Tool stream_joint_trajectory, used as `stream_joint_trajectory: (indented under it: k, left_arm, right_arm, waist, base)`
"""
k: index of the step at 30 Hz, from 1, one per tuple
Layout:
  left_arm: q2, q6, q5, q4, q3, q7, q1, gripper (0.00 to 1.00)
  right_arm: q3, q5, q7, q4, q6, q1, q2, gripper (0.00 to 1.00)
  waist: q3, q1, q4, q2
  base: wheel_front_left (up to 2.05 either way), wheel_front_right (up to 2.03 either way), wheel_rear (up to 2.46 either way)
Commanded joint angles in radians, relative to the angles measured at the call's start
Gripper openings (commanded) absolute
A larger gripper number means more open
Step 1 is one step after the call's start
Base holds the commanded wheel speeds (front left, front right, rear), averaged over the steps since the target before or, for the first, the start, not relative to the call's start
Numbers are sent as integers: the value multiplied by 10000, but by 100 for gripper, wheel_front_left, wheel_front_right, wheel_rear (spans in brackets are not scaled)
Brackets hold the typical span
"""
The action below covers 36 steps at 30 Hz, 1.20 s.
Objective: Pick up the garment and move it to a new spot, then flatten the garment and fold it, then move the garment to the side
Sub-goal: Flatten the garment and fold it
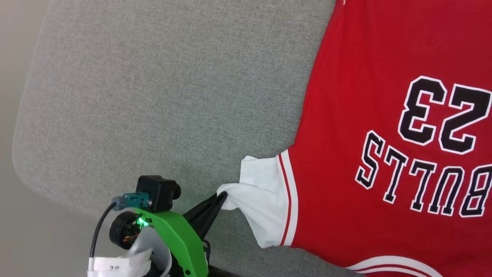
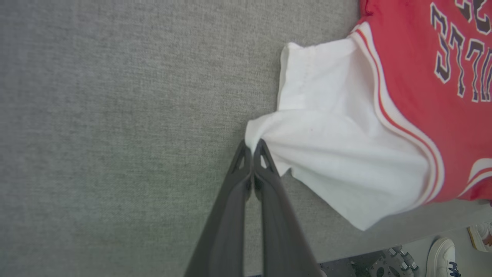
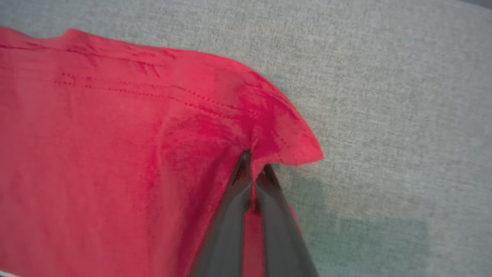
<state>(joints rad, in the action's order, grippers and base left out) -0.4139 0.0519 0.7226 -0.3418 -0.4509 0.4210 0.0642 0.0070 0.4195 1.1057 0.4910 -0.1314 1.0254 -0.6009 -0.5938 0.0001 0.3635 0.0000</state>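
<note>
1. Left gripper (image 1: 222, 196): clenched. In the head view my left arm enters at 7 o'clock, and its two dark fingers point toward 2 o'clock. The tips pinch the outer edge of the white sleeve (image 1: 265, 196). In the left wrist view the fingers meet with the white cloth caught between their tips, and the fabric fans out from there toward 3 o'clock.

2. Right gripper (image 3: 255, 161): clenched on red cloth. In the right wrist view the fingers rise from 6 o'clock and close on the garment just inside a hemmed corner (image 3: 303, 152). Creases spread from the pinch point toward 10 o'clock.

3. Garment (image 1: 384, 96): lies spread on the grey padded surface (image 1: 153, 96), on the 3 o'clock side of the head view. The print (image 1: 430, 154) faces up and reads upside down from my position. The held sleeve projects from the red body toward 9 o'clock, bordered by red-white striped trim.

4. Surroundings: in the left wrist view, a white shoe (image 2: 442, 254) stands on the floor at 5 o'clock, beyond the edge of the surface.
</note>
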Motion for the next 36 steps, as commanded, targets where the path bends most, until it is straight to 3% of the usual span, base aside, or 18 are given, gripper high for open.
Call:
stream_joint_trajectory:
  k: [1, 17, 27, 36]
  left_arm:
    - [-47, 33, -20, 19, 41, -75, 93, 0]
    - [-391, 392, 246, 169, 355, 70, -520, 0]
    - [-437, 615, 371, 420, 463, -15, -988, 0]
    - [-197, 647, 589, 911, 457, -368, -1428, 0]
  right_arm:
    - [146, 91, 55, 425, 7, -693, 200, 0]
    - [-72, 1128, -1608, 981, 7, -3575, 647, 0]
    - [33, 1978, -2206, -26, 7, -5653, 694, 0]
    - [-577, 2391, -2424, -1328, 7, -7881, 987, 0]
  waist:
    - [331, -1, -308, 0]
    - [2703, -1, -1933, 0]
    - [3913, -1, -2722, 0]
    - [4720, -1, -3058, 0]
  base:
    - [0, 0, 0]
    - [0, 0, 0]
    - [0, 0, 0]
    - [0, 0, 0]
